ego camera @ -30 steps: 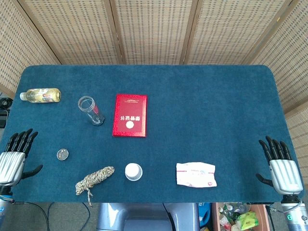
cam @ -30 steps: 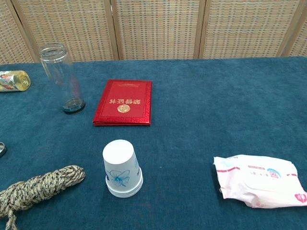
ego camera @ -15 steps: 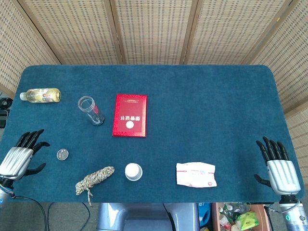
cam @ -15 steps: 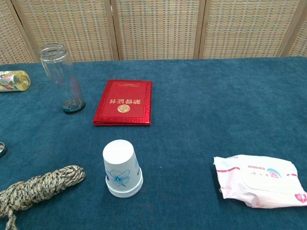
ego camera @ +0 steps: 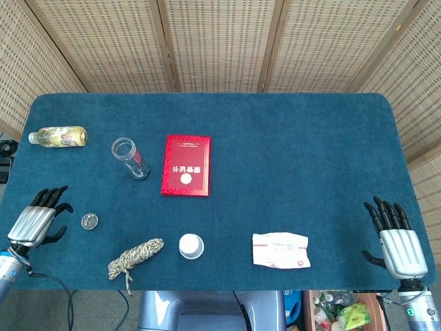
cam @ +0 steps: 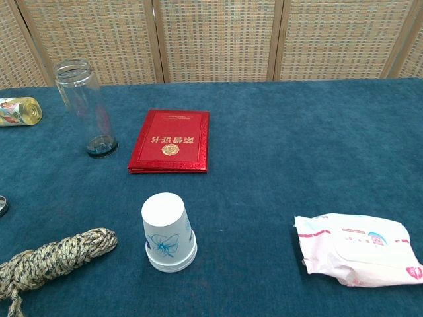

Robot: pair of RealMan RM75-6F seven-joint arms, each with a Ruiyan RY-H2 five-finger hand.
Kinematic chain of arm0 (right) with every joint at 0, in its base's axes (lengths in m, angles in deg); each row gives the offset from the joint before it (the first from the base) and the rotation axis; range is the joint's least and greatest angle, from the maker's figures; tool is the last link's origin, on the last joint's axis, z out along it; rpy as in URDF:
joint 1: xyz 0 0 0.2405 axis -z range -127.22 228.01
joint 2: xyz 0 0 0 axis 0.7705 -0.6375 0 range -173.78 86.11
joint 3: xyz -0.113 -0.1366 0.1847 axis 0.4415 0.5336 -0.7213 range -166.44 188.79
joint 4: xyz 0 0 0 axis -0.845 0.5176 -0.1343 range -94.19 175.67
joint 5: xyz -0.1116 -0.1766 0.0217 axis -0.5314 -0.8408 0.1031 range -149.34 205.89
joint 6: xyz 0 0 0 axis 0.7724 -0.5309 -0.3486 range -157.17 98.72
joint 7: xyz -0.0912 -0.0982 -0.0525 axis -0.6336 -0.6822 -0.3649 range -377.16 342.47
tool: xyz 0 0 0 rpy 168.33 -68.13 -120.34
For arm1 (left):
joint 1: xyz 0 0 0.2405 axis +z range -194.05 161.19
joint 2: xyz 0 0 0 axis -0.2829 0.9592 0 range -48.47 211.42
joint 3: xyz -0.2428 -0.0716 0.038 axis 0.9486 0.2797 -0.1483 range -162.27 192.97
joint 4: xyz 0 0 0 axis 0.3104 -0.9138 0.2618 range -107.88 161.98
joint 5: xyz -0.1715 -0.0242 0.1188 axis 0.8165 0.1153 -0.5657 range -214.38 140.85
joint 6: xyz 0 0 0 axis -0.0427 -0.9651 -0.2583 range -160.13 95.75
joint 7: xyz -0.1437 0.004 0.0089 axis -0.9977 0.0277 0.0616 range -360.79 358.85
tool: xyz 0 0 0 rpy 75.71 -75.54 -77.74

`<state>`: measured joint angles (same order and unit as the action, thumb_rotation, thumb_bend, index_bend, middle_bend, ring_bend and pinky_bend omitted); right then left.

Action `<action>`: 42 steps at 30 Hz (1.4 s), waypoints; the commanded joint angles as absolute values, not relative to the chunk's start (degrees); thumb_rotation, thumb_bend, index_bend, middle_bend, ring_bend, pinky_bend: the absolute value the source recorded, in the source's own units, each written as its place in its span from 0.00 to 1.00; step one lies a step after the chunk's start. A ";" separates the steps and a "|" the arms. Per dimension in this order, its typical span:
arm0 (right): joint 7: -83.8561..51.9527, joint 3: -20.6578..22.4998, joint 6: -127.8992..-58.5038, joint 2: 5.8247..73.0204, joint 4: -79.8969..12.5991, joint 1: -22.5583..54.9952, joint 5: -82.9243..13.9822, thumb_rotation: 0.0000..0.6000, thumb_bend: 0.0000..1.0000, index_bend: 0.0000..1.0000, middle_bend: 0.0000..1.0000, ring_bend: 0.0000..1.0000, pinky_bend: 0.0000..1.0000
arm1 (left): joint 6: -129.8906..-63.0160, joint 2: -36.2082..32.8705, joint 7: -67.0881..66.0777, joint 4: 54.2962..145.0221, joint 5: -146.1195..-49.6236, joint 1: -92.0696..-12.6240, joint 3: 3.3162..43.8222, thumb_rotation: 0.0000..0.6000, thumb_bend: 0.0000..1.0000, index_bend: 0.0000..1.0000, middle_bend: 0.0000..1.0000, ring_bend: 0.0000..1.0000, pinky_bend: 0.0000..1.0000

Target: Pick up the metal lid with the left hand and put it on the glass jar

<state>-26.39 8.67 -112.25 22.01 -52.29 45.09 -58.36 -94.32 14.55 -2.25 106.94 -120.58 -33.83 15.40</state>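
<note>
The left hand [ego camera: 34,222], empty with fingers apart, lies at the near left table edge, just left of the small round metal lid [ego camera: 89,221]. Bare blue cloth separates the lid from the upright, uncapped clear glass jar [ego camera: 131,158] farther back. Right of the jar lies a red booklet with gold characters [ego camera: 186,165] reading 荣誉证书. The right hand [ego camera: 396,238], empty and spread, hovers at the near right edge.

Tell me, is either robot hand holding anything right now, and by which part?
Nothing is held. The left robot hand is open beside the metal lid, not touching it; the right robot hand is open too.
</note>
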 commanded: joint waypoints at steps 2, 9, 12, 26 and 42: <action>-26.34 8.65 -112.25 22.05 -52.24 45.07 -58.35 1.00 0.00 0.07 0.00 0.00 0.00 | -92.63 12.79 -1.76 105.03 -119.70 -34.73 15.11 1.00 0.41 0.38 0.00 0.00 0.00; -26.22 8.60 -112.62 22.20 -52.12 45.12 -58.57 1.00 0.00 0.07 0.00 0.00 0.00 | -90.88 11.12 -0.71 103.66 -118.69 -35.73 15.05 1.00 0.41 0.39 0.00 0.00 0.00; -26.21 8.61 -112.65 22.23 -52.10 45.12 -58.60 1.00 0.00 0.07 0.00 0.00 0.00 | -90.62 10.74 0.04 103.54 -118.44 -36.07 15.04 1.00 0.40 0.39 0.00 0.00 0.00; -25.50 8.46 -113.53 22.58 -51.71 45.28 -59.10 1.00 0.00 0.07 0.00 0.00 0.00 | -90.61 9.85 2.27 103.66 -117.64 -36.72 14.86 1.00 0.33 0.41 0.00 0.00 0.00; -24.31 8.40 -114.16 22.76 -51.29 45.36 -59.64 1.00 0.00 0.07 0.00 0.00 0.00 | -88.64 7.91 4.70 102.37 -116.20 -38.22 14.95 1.00 0.34 0.45 0.00 0.00 0.00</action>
